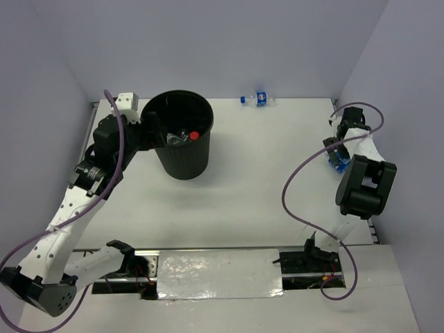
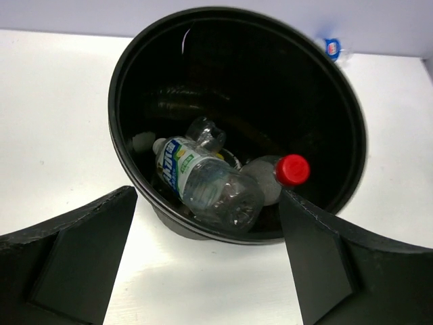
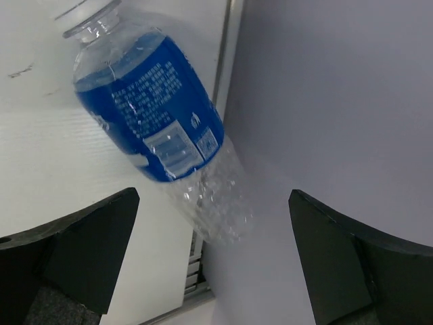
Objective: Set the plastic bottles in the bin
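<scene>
Bin [image 1: 182, 159] stands far left on table [image 1: 263, 180], at least three bottles [image 2: 203, 179] visible inside. Left gripper [image 2: 207, 196] at its rim, jaws wide, empty. Right gripper [image 3: 214, 196] spread wide, holding nothing, facing blue-label bottle [image 3: 152, 115] lying at table's right edge by wall [image 3: 338, 101]. Likely light, thin-walled, crushable, slick; best pinched across labelled mid-body. Another bottle [image 1: 258, 99] at far edge.

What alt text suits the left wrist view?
Open left claw at the near rim of the black bin; inside lie a white-labelled clear bottle and a red-capped bottle. Another bottle lies on the table beyond.
</scene>
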Controlling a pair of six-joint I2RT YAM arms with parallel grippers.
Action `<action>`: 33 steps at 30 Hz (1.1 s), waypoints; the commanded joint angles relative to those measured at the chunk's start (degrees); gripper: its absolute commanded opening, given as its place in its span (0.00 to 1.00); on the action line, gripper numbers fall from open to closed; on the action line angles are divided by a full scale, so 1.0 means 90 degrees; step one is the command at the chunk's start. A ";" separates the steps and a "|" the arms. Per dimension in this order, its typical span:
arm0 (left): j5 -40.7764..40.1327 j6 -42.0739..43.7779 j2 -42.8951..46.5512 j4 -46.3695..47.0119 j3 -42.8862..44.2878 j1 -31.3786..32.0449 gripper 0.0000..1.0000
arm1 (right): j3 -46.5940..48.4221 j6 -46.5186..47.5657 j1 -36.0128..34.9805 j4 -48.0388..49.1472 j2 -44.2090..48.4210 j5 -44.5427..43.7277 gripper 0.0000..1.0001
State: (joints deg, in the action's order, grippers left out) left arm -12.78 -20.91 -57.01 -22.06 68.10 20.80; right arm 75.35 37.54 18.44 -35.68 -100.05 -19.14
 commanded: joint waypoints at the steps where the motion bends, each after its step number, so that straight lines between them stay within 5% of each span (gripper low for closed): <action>1: -0.0221 0.0165 -0.0227 0.0148 -0.0028 -0.0064 0.99 | -0.0033 0.0614 0.0041 0.0439 -0.0387 0.0172 1.00; 7: -0.0319 0.0135 -0.0052 0.0195 -0.0163 -0.0094 0.99 | -0.0286 0.0829 0.0061 0.1306 -0.0767 0.0360 1.00; 14: -0.0757 0.0058 0.0172 0.0118 -0.0145 -0.0094 0.99 | 0.0308 0.0576 0.0149 0.0938 -0.1616 0.0359 0.98; 20: -0.0914 -0.0128 0.0348 0.0020 -0.0145 -0.0094 0.99 | 0.0329 0.0244 0.0168 0.0810 -0.1394 0.0729 0.80; 24: -0.0934 -0.0304 0.0358 -0.0029 -0.0037 -0.0104 0.99 | 0.0484 -0.0069 0.0149 0.0791 -0.0439 0.1392 0.45; 33: -0.1090 -0.1230 0.0221 -0.0565 -0.0027 -0.0104 0.99 | 0.1480 -0.1543 -0.0650 0.0215 0.1640 0.3532 0.36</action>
State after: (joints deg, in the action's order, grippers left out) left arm -21.32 -27.86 -54.70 -25.87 66.02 20.27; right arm 84.14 29.74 17.41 -32.36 -93.80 3.77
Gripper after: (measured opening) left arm 0.994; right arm 0.633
